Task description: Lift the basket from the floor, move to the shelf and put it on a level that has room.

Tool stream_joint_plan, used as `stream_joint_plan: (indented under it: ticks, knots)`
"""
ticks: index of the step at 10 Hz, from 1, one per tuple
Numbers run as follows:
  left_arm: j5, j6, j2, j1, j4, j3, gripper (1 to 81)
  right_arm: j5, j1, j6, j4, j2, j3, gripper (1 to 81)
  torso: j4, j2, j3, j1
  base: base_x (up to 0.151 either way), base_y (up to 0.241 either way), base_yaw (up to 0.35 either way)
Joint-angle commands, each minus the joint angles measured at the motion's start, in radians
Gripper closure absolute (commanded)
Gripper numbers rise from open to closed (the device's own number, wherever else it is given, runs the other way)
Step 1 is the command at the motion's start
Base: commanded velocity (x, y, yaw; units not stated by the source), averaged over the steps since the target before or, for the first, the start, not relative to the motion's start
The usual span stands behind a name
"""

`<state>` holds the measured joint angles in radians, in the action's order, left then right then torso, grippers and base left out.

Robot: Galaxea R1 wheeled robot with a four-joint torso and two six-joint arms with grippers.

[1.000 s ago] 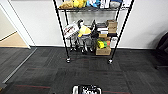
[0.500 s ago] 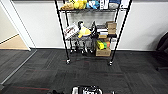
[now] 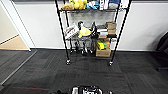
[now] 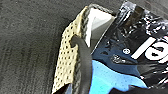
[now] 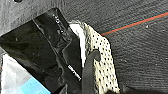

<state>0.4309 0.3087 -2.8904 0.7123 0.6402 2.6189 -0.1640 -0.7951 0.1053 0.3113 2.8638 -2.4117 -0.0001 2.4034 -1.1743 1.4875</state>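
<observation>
The shelf (image 3: 90,37), a black wire rack on casters, stands straight ahead against the white wall, its visible tiers crowded. Its top runs past the picture's upper edge, so the level with room is hidden. The basket (image 3: 86,90) sits at the bottom edge of the head view, close to me, above the dark grey carpet floor (image 3: 87,72). The left wrist view shows its cream woven side (image 4: 66,62), dark handle (image 4: 83,60) and a black-and-blue packet (image 4: 140,50) inside. The right wrist view shows the other woven side (image 5: 102,60), another handle (image 5: 88,72) and the packet (image 5: 42,50).
A doorway with tan wooden floor (image 3: 15,43) opens at the left. A dark chair (image 3: 162,50) stands at the right. A cardboard box (image 3: 103,52) and a yellow toy (image 3: 84,31) fill the rack's lower tiers. A red line (image 5: 135,23) crosses the carpet.
The whole head view has shifted a little, with the shelf slightly lower: the camera moved. The basket stays at the bottom edge.
</observation>
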Motion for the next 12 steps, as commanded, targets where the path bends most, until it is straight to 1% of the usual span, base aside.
stream_joint_plan:
  ticks: [1, 2, 3, 4, 5, 7, 8, 10, 11, 12]
  knots:
    - [0.063, 0.001, -0.012, -0.119, 0.007, 0.030, 1.0, -0.046, 0.107, -0.001, 0.019, 0.068, -0.084, 1.0, 0.000, 0.000, -0.030, 0.000, 0.000, 0.000, 0.000]
    - [0.062, 0.001, -0.018, -0.119, 0.010, 0.044, 1.0, -0.045, 0.107, 0.001, 0.019, 0.068, -0.082, 1.0, 0.000, 0.000, -0.093, 0.000, 0.000, 0.000, 0.000]
    - [0.058, 0.001, -0.023, -0.119, 0.012, 0.052, 1.0, -0.043, 0.107, 0.001, 0.023, 0.068, -0.082, 1.0, 0.000, 0.000, -0.098, 0.000, 0.000, 0.000, 0.000]
    - [0.055, 0.003, -0.026, -0.119, 0.012, 0.056, 1.0, -0.037, 0.105, 0.001, 0.028, 0.068, -0.084, 1.0, 0.000, 0.000, -0.016, 0.000, 0.000, 0.000, 0.000]
    - [0.051, 0.006, -0.029, -0.119, 0.012, 0.061, 1.0, -0.031, 0.101, 0.002, 0.031, 0.070, -0.087, 1.0, 0.000, 0.000, -0.040, 0.000, 0.000, 0.000, 0.000]
    - [0.029, 0.006, -0.034, -0.118, 0.012, 0.072, 1.0, -0.025, 0.096, 0.002, 0.045, 0.065, -0.087, 1.0, 0.000, 0.000, -0.055, 0.000, 0.000, 0.000, 0.000]
    - [0.014, 0.006, -0.034, -0.121, 0.012, 0.072, 1.0, -0.023, 0.099, 0.002, 0.052, 0.061, -0.087, 1.0, 0.000, 0.000, -0.055, 0.000, 0.000, 0.000, 0.000]
    - [0.012, 0.007, -0.024, -0.127, 0.012, 0.072, 1.0, -0.003, 0.098, 0.002, 0.080, 0.042, -0.076, 1.0, 0.000, 0.000, -0.055, 0.000, 0.000, 0.000, 0.000]
    - [0.014, 0.009, -0.017, -0.127, 0.012, 0.067, 1.0, -0.002, 0.096, 0.002, 0.080, 0.036, -0.067, 1.0, 0.000, 0.000, -0.055, 0.000, 0.000, 0.000, 0.000]
    - [0.014, 0.009, -0.011, -0.127, 0.012, 0.066, 81.1, 0.001, 0.096, 0.002, 0.080, 0.034, -0.064, 1.0, 0.000, 0.000, -0.055, 0.000, 0.000, 0.000, 0.000]
